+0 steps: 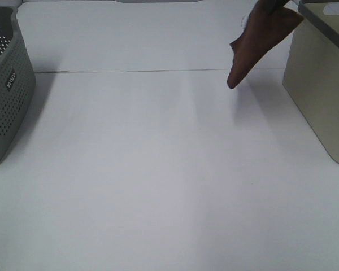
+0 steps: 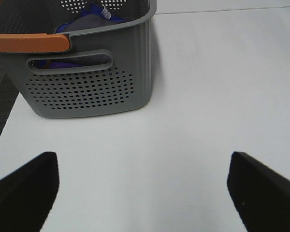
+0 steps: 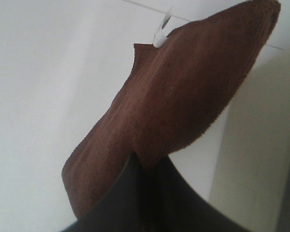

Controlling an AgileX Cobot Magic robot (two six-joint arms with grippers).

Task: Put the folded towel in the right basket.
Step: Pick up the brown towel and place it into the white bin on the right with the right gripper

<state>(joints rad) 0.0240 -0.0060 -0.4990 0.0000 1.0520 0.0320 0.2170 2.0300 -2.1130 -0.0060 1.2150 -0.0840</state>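
Right claw [image 3: 146,169] is pinched tight on one end of the brown towel [image 1: 259,38], dark fingers [image 3: 135,203] closed over the cloth. The towel hangs clear of the bench [image 1: 158,180], up by the top right of the exterior high view. Its long axis runs on a diagonal: the gripped end is high, close to the rim of the right basket [image 1: 319,90], and the free tip points down and leftward, away from that basket, narrowing to a rounded point. It is just beside the beige basket's left wall, outside it, not over the opening. A small white tag [image 3: 162,30] sticks out from one edge of the cloth. Left claw [image 2: 142,193] is spread wide over bare bench, nothing between its fingers [image 2: 24,188]. The grey perforated left basket [image 2: 87,92] sits near it, with blue and purple cloth [image 2: 84,21] inside.
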